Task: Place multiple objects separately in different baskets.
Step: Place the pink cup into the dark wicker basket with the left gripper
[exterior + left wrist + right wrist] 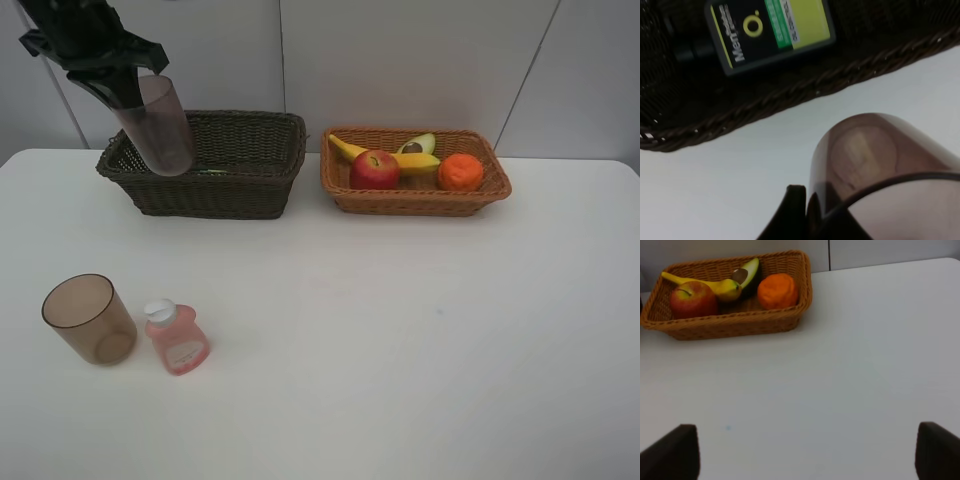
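Cup (160,130): translucent brownish-pink, smooth-walled, tapered, tilted. Held aloft at the left end of the dark brown basket (225,190), near the surface's far left corner. Left hand (128,92) clamped on its rim. Right hand (807,455): fingers apart.

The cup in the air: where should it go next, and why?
Probably carry it a bit farther over the dark basket before lowering. The left gripper pinches the cup by the rim, and the left wrist view shows its bottom over bare table, just short of the basket's edge.
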Controlling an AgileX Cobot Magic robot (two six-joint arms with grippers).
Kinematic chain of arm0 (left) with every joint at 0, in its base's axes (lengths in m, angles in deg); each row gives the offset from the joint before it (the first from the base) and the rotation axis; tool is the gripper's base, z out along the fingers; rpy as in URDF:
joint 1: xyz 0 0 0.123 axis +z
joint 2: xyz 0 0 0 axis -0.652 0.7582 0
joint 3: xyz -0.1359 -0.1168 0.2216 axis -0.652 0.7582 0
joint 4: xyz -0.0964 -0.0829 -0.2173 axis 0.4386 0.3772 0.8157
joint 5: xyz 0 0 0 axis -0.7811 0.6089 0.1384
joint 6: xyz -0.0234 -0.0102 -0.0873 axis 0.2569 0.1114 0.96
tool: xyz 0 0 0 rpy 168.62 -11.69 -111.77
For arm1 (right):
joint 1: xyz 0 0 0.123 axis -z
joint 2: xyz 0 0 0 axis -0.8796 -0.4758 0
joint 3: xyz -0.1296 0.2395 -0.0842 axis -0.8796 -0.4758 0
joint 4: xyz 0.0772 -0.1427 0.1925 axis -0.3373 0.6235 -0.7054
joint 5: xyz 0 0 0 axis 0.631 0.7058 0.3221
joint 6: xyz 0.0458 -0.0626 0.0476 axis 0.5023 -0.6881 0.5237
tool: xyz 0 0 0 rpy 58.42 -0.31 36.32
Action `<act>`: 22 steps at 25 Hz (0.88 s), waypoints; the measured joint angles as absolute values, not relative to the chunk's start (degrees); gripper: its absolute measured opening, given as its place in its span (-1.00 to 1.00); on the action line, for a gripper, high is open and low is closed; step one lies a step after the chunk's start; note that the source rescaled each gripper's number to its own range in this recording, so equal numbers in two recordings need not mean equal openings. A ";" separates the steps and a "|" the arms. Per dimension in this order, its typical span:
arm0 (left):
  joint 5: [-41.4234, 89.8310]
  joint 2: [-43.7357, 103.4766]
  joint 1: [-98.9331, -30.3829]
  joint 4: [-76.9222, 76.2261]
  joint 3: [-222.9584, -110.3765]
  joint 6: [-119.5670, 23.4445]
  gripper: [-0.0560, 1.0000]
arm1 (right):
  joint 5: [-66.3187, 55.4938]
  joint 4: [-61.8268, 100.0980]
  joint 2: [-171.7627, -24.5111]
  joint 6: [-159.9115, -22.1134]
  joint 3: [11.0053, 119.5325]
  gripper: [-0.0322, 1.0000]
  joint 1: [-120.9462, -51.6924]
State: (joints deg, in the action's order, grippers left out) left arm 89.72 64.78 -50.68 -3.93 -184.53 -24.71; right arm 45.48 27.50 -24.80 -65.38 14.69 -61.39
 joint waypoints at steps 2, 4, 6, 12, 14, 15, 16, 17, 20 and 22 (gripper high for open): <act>89.79 64.96 -49.94 -3.98 -187.06 -24.71 -0.89 | 45.48 27.50 -24.80 -65.38 14.69 0.70 -61.39; 89.74 65.54 -49.15 -4.10 -188.78 -24.71 -0.89 | 45.48 27.50 -24.80 -65.38 14.69 0.70 -61.39; 88.86 66.28 -48.51 -4.76 -189.58 -24.71 -0.89 | 45.48 27.50 -24.80 -65.38 14.69 0.70 -61.39; 81.51 68.84 -47.18 -9.05 -189.92 -24.95 -0.89 | 45.48 27.50 -24.80 -65.38 14.69 0.70 -61.39; 78.86 70.15 -46.81 -9.79 -189.92 -25.27 -0.89 | 45.48 27.50 -24.80 -65.38 14.69 0.70 -61.39; 77.38 70.78 -46.81 -10.03 -189.92 -25.70 -0.89 | 45.43 27.50 -24.80 -65.38 14.69 0.70 -61.39; 76.20 71.60 -46.76 -10.23 -189.92 -26.21 -0.89 | 45.43 27.50 -24.80 -65.38 14.69 0.70 -61.39; 74.74 72.39 -46.71 -10.35 -189.92 -26.66 -0.89 | 45.43 27.50 -24.80 -65.38 14.69 0.70 -61.39; 70.67 74.78 -46.71 -10.39 -189.97 -28.13 -0.89 | 45.43 27.50 -24.80 -65.38 14.69 0.70 -61.39; 68.61 76.37 -46.71 -10.86 -189.97 -28.70 -0.89 | 45.43 27.50 -24.80 -65.38 14.69 0.70 -61.39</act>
State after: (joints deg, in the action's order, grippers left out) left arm 68.61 76.37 -46.71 -10.86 -189.97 -28.70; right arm 45.43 27.50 -24.80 -65.38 14.69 -61.39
